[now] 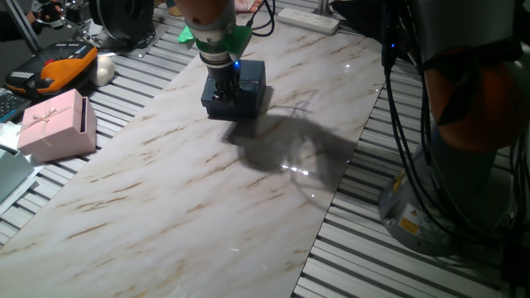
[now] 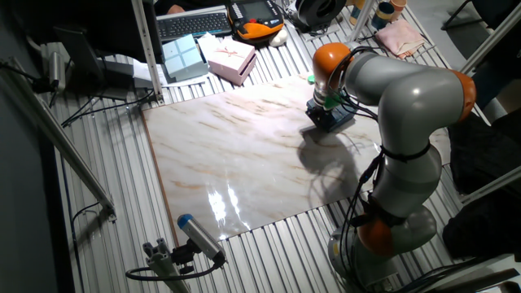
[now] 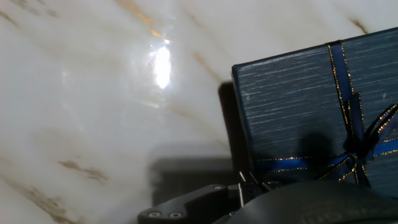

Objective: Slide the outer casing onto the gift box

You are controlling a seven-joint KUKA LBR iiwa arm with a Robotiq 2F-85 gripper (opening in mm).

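The outer casing (image 3: 298, 112) is dark navy with a blue, gold-edged ribbon bow at the hand view's right edge. It lies flat on the marble board, seen far centre in one fixed view (image 1: 251, 76) and small at the right in the other (image 2: 335, 119). My gripper (image 1: 222, 89) reaches straight down at the casing's near-left edge, touching or almost touching it. Only a dark finger base (image 3: 242, 186) shows in the hand view, so the jaws' spacing is unreadable. The gift box is hidden; I cannot tell it apart from the casing.
A pink bow-topped box (image 1: 56, 126) stands off the marble board (image 1: 207, 190) at the left, on the slatted table. An orange device (image 1: 66, 62) and a power strip (image 1: 308, 20) lie at the back. The arm's base (image 1: 447, 190) fills the right side.
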